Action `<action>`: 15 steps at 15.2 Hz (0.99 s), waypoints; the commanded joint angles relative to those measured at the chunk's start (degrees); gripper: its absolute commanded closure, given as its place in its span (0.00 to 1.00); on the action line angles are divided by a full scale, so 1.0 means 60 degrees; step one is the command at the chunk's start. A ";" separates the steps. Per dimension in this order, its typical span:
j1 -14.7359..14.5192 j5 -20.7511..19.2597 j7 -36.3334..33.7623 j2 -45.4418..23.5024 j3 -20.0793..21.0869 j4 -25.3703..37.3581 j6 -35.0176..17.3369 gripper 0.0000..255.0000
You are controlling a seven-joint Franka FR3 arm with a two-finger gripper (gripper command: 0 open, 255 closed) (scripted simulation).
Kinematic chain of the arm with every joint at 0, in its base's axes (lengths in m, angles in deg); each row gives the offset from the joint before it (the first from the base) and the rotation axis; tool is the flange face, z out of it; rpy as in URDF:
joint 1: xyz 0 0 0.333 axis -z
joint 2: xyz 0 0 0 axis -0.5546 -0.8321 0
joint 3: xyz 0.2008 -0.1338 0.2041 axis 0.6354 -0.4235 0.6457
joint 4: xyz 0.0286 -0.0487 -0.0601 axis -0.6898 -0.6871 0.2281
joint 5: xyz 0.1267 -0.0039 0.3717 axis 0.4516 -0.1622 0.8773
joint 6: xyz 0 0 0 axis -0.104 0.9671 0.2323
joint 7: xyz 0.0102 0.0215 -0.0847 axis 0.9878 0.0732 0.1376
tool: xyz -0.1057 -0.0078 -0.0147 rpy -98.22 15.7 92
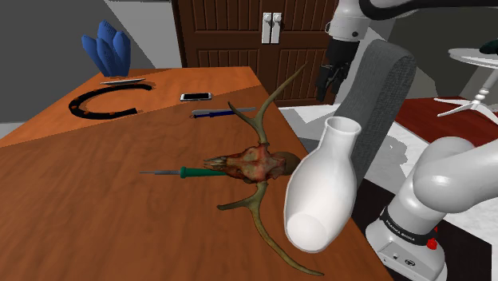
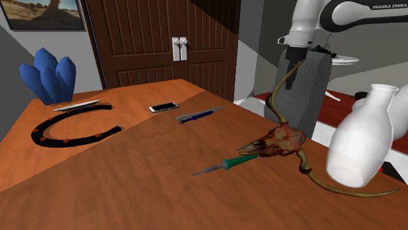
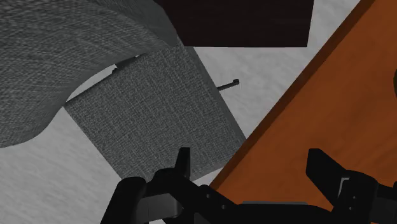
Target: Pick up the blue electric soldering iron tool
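A slim blue tool with a grey tip (image 1: 214,113) (image 2: 199,115) lies flat on the brown wooden table (image 1: 96,207), towards its far edge. My black gripper (image 1: 327,80) (image 2: 291,73) hangs high off the table's side, above a grey upholstered chair (image 3: 146,108), well apart from the blue tool. In the wrist view the gripper (image 3: 250,167) stands open with nothing between its fingers, over the table's edge and the chair. A green-handled soldering iron (image 1: 187,172) (image 2: 225,164) lies nearer the middle of the table, its handle end by the skull.
An antlered skull (image 1: 255,164) (image 2: 281,140) sprawls between the arm and the tools. A large white vase (image 1: 323,187) (image 2: 359,140) stands beside it. A phone (image 1: 195,96), a black open ring (image 1: 108,102) and blue crystals (image 1: 108,49) sit at the far end.
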State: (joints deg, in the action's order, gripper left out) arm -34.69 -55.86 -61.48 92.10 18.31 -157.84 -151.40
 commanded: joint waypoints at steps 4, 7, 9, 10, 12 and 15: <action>-0.0238 -0.0200 0.0940 -0.1063 -0.0194 0.0427 -0.0699 0.00; -0.0476 -0.0338 0.1850 -0.2137 -0.0340 0.0966 -0.1305 0.00; -0.0628 -0.0399 0.2442 -0.2851 -0.0408 0.1381 -0.1654 0.00; -0.0706 -0.0424 0.2732 -0.3206 -0.0435 0.1604 -0.1812 0.00; -0.0850 -0.0457 0.3306 -0.3910 -0.0467 0.2077 -0.2095 0.00; -0.1051 -0.0485 0.4140 -0.4949 -0.0468 0.2851 -0.2439 0.00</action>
State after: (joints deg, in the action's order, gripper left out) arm -40.58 -58.69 -38.51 64.34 15.52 -142.09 -165.30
